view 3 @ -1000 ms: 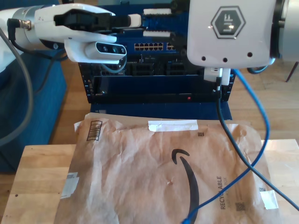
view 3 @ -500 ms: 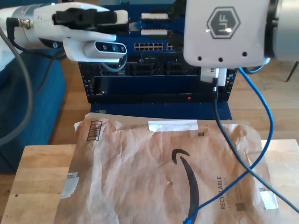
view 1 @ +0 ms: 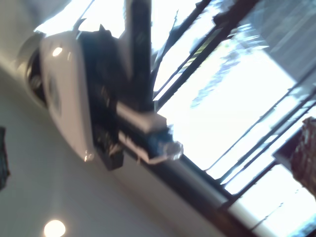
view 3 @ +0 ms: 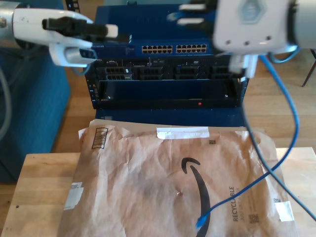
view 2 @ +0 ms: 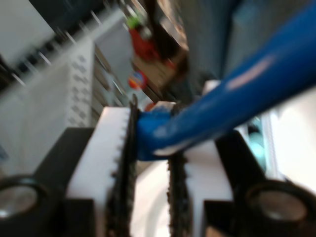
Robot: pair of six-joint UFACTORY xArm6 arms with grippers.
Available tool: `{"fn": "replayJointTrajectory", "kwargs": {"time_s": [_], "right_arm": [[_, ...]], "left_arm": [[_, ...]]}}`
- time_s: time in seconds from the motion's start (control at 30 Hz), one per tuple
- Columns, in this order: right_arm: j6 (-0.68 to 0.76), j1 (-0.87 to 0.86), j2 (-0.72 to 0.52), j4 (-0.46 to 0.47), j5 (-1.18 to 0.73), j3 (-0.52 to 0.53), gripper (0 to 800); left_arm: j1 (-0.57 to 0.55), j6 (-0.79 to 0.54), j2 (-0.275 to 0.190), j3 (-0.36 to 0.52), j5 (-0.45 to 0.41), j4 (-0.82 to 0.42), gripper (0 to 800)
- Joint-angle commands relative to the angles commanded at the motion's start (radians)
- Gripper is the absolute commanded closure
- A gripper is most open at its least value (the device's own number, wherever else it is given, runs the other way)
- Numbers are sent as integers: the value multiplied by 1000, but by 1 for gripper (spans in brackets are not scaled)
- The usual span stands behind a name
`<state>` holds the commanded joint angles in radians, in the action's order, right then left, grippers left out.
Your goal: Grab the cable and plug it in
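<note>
My second pincer (view 2: 150,148) pinches the blue cable (view 2: 237,94) between its toothed pads, close to one end. In the exterior view the cable (view 3: 291,123) hangs from the white arm housing (view 3: 252,24) at 1 o'clock, loops down past 3 o'clock and ends with its free plug (view 3: 199,224) lying on the paper mailer (view 3: 148,182) at 6 o'clock. The first wrist view catches a small clear plug (view 1: 173,148) sticking out of a pincer against bright windows. Whether my first pincer is spread or pressed together cannot be told.

The row of ports (view 3: 173,49) on the blue rack (view 3: 168,74) sits at 12 o'clock, and the openings look narrow. A plug turned slightly in the pads would likely jam at the rim. The slack could also drag its loose end off the table (view 3: 39,187), or catch on the black hose (view 3: 256,163) it crosses and tug the plug askew. The other arm (view 3: 59,29), at 10 o'clock, shares the space before the rack, so a collision is possible.

The mailer reads "RECYCLABLE" (view 3: 231,203) beside a curved smile arrow (view 3: 195,182). A barcode label (view 3: 99,138) is too small to read, and the hexagon badge on the housing is blurred.
</note>
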<state>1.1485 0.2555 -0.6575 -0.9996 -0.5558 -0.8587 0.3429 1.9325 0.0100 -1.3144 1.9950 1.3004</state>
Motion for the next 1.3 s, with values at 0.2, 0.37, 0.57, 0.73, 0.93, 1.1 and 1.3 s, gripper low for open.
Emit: {"fn": "replayJointTrajectory", "kwargs": {"time_s": [0.2, 0.37, 0.57, 0.73, 0.93, 1.1, 1.3], "right_arm": [[6, -91, 57, 17, 17, 5, 787], [5, -129, 58, 83, 109, 75, 786], [5, -132, 55, 143, 272, 164, 773], [5, -129, 2, 216, 423, 273, 776], [3, -127, -49, 287, 517, 382, 766], [3, -124, -77, 394, 698, 486, 790], [3, -120, -74, 437, 799, 563, 797]], "left_arm": [[51, -8, 0, -48, -48, -252, 5], [147, -218, -5, -54, -72, -322, 3], [236, -322, -25, -52, -77, -532, 3], [281, -470, -87, -43, -77, -689, 5], [319, -672, -192, 77, -75, -899, 5], [483, -821, -216, 169, -77, -948, 5], [671, -1023, -247, 207, -71, -1037, 5]]}}
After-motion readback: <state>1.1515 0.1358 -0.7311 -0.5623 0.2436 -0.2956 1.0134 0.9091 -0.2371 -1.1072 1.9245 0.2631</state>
